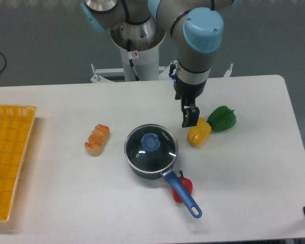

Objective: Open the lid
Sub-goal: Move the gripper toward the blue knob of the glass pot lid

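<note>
The lid (151,147), a round glass disc with a silver rim and a blue centre knob, rests flat on the dark saucepan (142,171) near the middle of the table. The saucepan's blue handle (182,194) points toward the front right. My gripper (188,120) hangs above the table to the upper right of the lid, apart from it, its dark fingers pointing down next to the yellow pepper. The fingers are open. Nothing shows between them.
A yellow pepper (199,132) and a green pepper (222,118) lie right of the saucepan. A red pepper (187,186) sits under the handle. A bread roll (97,139) lies to the left. A yellow basket (10,157) fills the table's left edge.
</note>
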`<move>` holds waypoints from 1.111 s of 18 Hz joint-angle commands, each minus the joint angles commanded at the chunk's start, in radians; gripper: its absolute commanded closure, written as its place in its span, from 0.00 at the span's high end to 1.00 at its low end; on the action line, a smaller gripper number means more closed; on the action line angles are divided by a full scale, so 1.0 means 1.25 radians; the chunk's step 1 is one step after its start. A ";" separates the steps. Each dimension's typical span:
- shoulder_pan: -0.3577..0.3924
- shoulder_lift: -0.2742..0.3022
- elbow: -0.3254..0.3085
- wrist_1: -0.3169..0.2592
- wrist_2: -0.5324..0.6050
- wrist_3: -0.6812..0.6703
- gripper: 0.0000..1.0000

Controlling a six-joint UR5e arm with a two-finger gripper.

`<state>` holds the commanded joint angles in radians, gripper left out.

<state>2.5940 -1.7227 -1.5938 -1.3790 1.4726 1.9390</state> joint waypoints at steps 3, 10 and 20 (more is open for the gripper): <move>-0.001 0.000 -0.002 0.002 0.000 -0.001 1.00; -0.011 0.001 -0.002 0.004 0.001 -0.022 1.00; -0.021 0.002 -0.029 -0.004 0.005 -0.089 1.00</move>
<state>2.5679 -1.7196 -1.6306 -1.3836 1.4788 1.8273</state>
